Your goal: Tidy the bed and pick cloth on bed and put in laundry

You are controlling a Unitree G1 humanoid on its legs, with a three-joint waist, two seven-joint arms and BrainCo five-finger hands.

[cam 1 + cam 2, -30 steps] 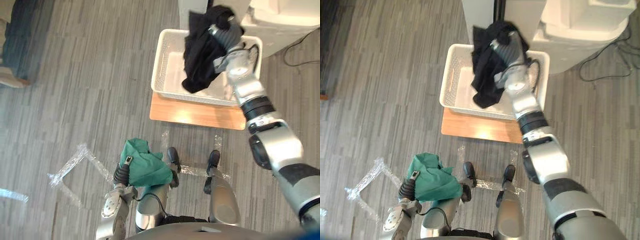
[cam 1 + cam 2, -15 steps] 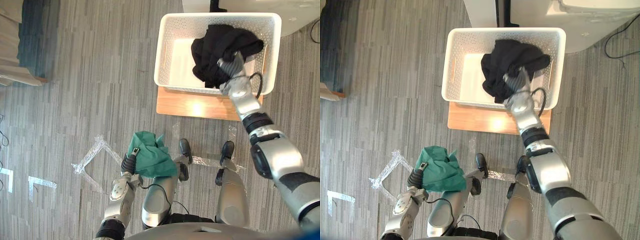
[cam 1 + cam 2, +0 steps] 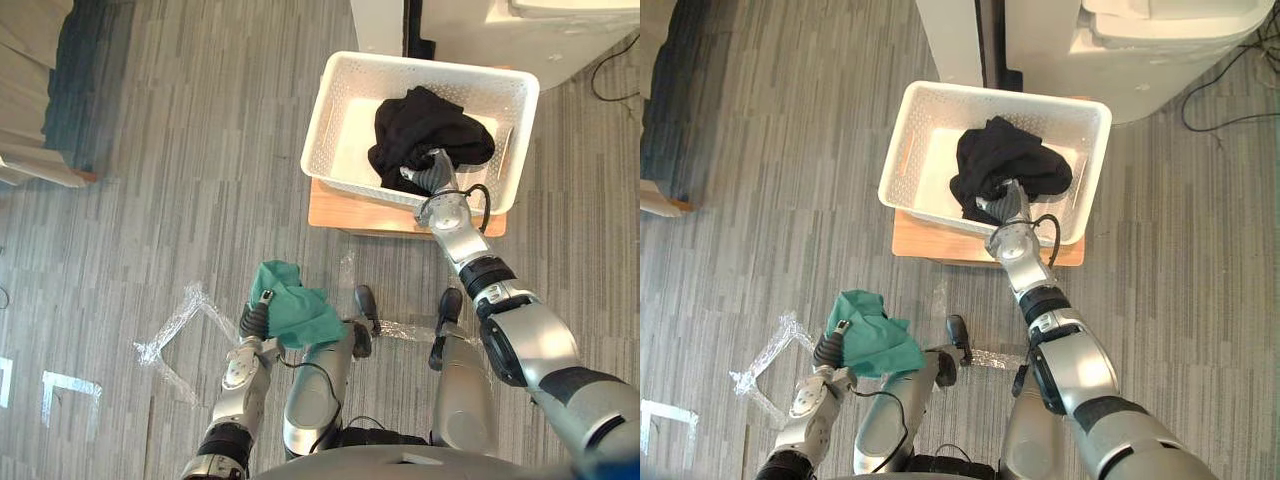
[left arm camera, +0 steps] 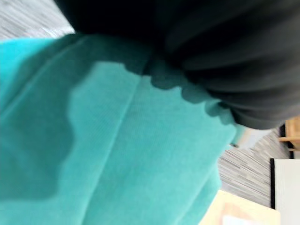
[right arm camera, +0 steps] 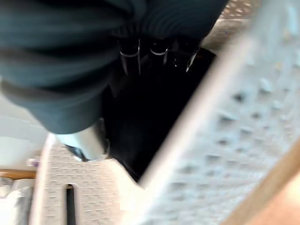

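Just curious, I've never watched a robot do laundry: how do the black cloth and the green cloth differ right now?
The black cloth lies inside the white laundry basket, at the right hand; the green cloth is outside it, bunched at the left hand over the floor. The black bundle looks larger. Both are crumpled fabric.

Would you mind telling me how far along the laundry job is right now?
Done: the crumpled black cloth lies in the white perforated plastic basket. In hand: the right hand rests open at that cloth's near edge, and the left hand carries a crumpled green cloth low beside the robot. Left: getting the green cloth into the basket.
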